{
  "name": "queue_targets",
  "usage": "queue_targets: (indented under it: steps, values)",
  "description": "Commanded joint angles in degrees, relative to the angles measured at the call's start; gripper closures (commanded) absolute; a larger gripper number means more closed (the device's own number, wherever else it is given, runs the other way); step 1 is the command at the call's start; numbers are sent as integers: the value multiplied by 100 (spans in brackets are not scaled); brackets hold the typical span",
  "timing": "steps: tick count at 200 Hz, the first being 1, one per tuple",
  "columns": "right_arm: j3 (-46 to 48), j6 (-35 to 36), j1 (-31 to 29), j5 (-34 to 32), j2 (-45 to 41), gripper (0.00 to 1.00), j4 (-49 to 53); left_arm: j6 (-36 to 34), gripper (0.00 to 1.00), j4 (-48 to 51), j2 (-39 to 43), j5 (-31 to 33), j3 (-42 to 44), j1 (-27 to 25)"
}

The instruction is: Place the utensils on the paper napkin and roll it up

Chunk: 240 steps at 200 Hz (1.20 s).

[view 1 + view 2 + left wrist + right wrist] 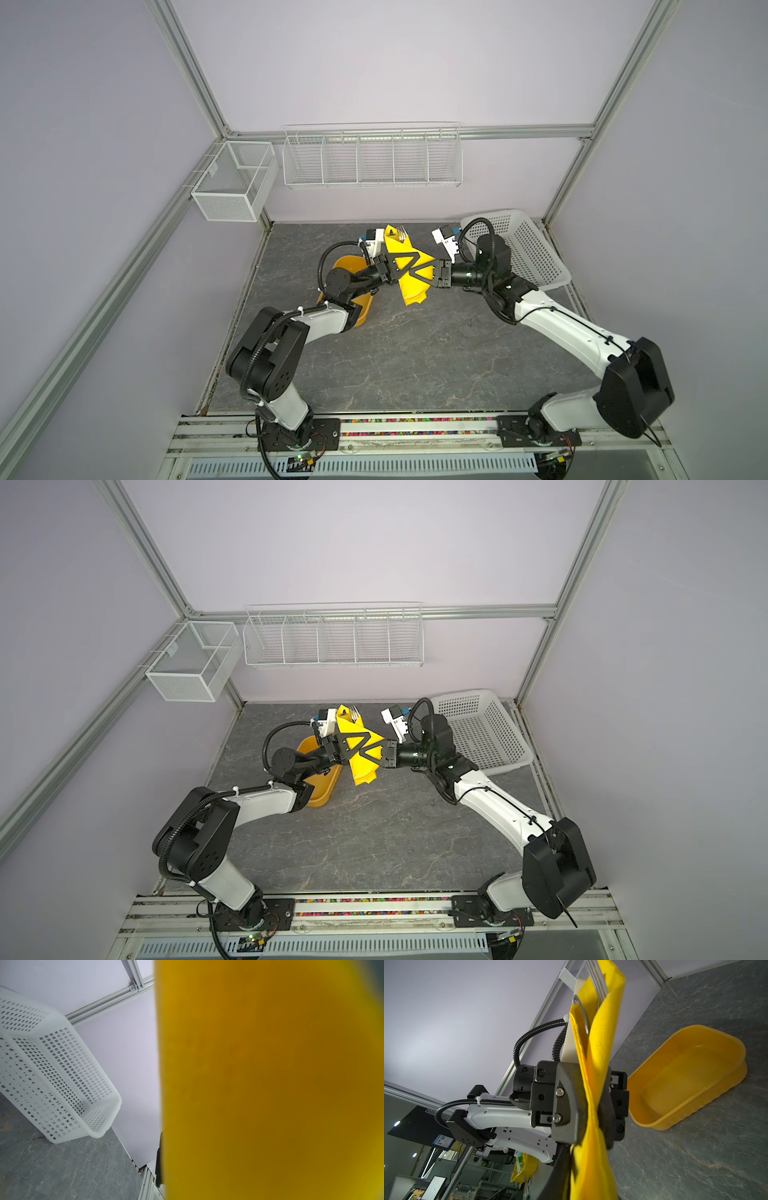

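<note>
The yellow paper napkin (409, 291) (361, 773) is rolled round the utensils and hangs above the table between both grippers. Fork tines (401, 237) (354, 717) stick out of its far end, and a spoon rim (583, 1014) shows inside the fold. My left gripper (409, 257) (360, 738) is shut on the roll's middle; the right wrist view shows the left gripper (591, 1105) pinching the paper. My right gripper (417, 274) (366, 754) straddles the roll from the other side. One of its fingers (558, 1172) lies against the paper; the other is hidden. The napkin (270, 1084) fills most of the left wrist view.
An orange-yellow plastic tub (345, 266) (320, 789) (685, 1076) sits under the left arm. A white perforated basket (523, 249) (484, 733) (52, 1074) leans at the back right. A wire rack (372, 158) and a mesh box (232, 183) hang on the walls.
</note>
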State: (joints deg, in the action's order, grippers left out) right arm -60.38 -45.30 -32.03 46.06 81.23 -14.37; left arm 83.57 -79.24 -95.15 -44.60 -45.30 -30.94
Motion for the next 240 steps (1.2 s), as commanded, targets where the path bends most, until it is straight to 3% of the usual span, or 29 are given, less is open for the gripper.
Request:
queue_targets:
  steps: [1, 48, 70, 102, 156, 181, 211, 240]
  values:
    - [78, 87, 41, 27, -198, 77, -96, 54, 94, -171, 57, 13, -110, -18]
    - [329, 108, 186, -294, -562, 66, 105, 69, 97, -170, 109, 45, -120, -20]
    - [502, 20, 370, -719, -786, 67, 302, 88, 97, -166, 137, 56, -106, -18]
    - [521, -178, 443, -379, -659, 77, 21, 102, 98, -170, 151, 61, -115, -17]
    - [501, -159, 439, -470, -354, 77, 240, 130, 99, -167, 170, 108, -128, -18]
    - [378, 112, 443, -850, -682, 68, 838, 55, 99, -60, 163, 175, -77, -10]
    - [37, 847, 420, -1888, -1380, 58, 2305, -230, 99, 457, 211, 370, -14, -14]
    - [-62, 1060, 351, -1849, -1745, 30, 2856, -498, 99, 868, 300, 567, -11, -9]
